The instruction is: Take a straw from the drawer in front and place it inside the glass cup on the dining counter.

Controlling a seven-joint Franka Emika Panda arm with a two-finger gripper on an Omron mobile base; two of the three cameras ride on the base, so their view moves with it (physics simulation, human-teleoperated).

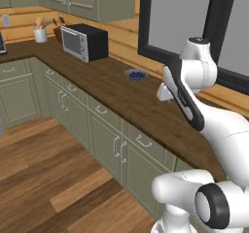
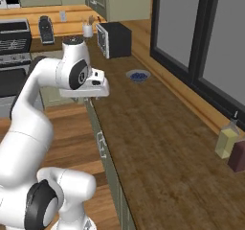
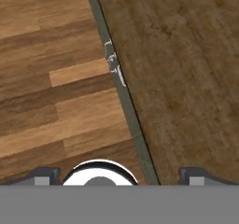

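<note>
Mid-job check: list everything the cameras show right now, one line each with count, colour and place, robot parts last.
worktop: one, dark brown wood, long, running along the wall.
microwave: one, black and silver, far end of the worktop.
bowl of berries: one, clear with blue berries, mid-worktop near the window.
utensil holder: one, white, left of the microwave.
bottles: two, yellowish and dark red, right edge of the worktop.
stove: one, black and silver, far left.
cabinets and drawers: several, sage green, silver handles, all shut, under the worktop.
floor: brown planks.
arm: one, white.
pincer: one, open, holding nothing, above the worktop's front edge.
</note>
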